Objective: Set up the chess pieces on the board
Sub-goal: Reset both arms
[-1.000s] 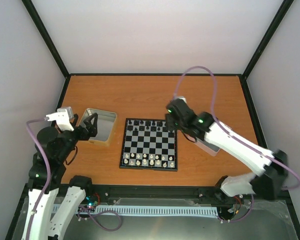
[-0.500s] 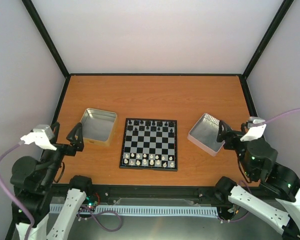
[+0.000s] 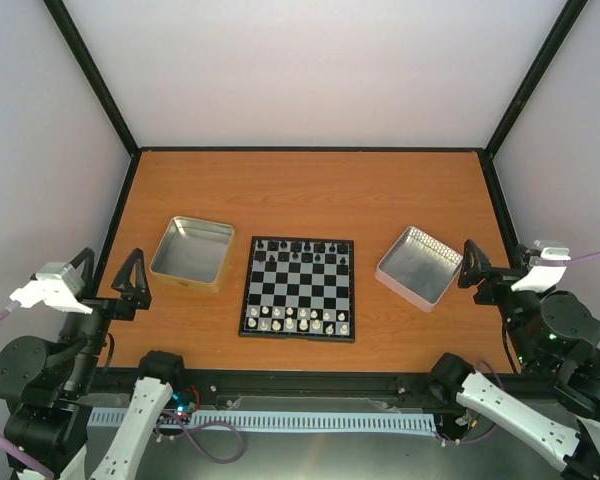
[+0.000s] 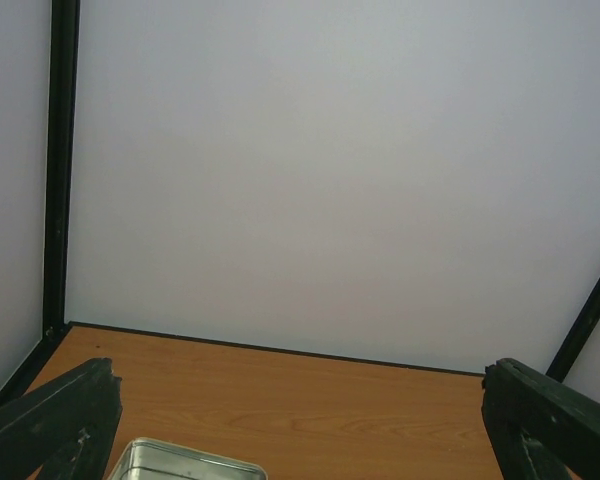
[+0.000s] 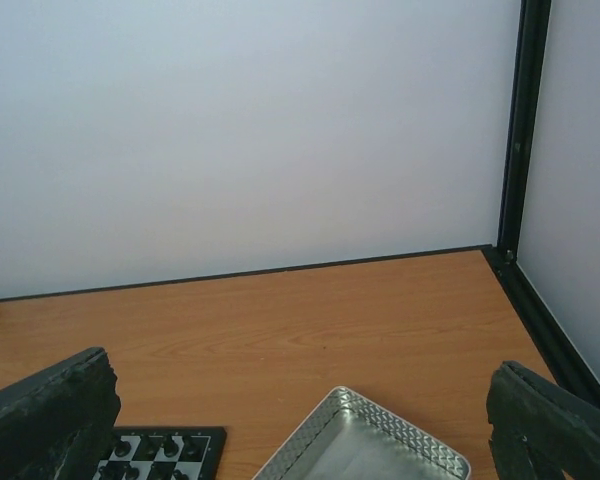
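We see the left arm [image 3: 40,350] folded low at the near left corner of the orange-brown wooden desk [image 3: 310,190], with its wrist level and pointing to the far wall. The left fingers [image 3: 132,283] hang over the left edge of the desk, near the near left corner of the square silver metal tray [image 3: 192,250]. They stand wide apart and hold nothing. In the left wrist view only a corner of this tray [image 4: 185,462] shows between them.

The right arm [image 3: 560,340] is folded in the same way at the near right corner. The right fingers [image 3: 472,268] are at the right side of the desk, just beside the second silver metal tray [image 3: 418,267], which lies turned askew. These fingers are also wide apart, with nothing between them.

The flat square chessboard with black and pale-grey checks [image 3: 298,285] lies in the middle of the desk, between the two trays and apart from both. The small black chess pieces [image 3: 298,246] stand along its far rows and the small whitish chess pieces [image 3: 292,320] along its near rows. We cannot tell each kind of piece at this size.

A tray stands between each arm and the board; the trays are the nearest things to the fingers
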Robot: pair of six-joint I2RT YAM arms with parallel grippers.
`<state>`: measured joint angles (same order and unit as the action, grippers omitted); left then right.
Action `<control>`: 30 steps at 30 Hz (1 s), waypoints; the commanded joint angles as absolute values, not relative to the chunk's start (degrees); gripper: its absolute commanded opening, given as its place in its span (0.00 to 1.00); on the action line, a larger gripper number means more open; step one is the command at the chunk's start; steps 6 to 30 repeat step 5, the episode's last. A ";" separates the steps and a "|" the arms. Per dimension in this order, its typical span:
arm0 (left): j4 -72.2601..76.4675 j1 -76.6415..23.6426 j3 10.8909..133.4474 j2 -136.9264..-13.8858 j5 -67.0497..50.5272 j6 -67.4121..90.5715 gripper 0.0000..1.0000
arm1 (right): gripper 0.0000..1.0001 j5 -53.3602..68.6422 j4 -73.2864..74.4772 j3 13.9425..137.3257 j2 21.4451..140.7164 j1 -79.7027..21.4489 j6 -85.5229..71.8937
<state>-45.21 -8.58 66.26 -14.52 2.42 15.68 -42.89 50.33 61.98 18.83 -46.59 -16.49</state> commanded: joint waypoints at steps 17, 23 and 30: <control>-46.49 -8.53 65.98 -14.37 4.23 14.59 1.00 | 1.00 -44.84 49.08 60.86 18.28 -46.49 -14.85; -46.49 -8.53 65.98 -14.37 4.23 14.59 1.00 | 1.00 -44.84 49.08 60.86 18.28 -46.49 -14.85; -46.49 -8.53 65.98 -14.37 4.23 14.59 1.00 | 1.00 -44.84 49.08 60.86 18.28 -46.49 -14.85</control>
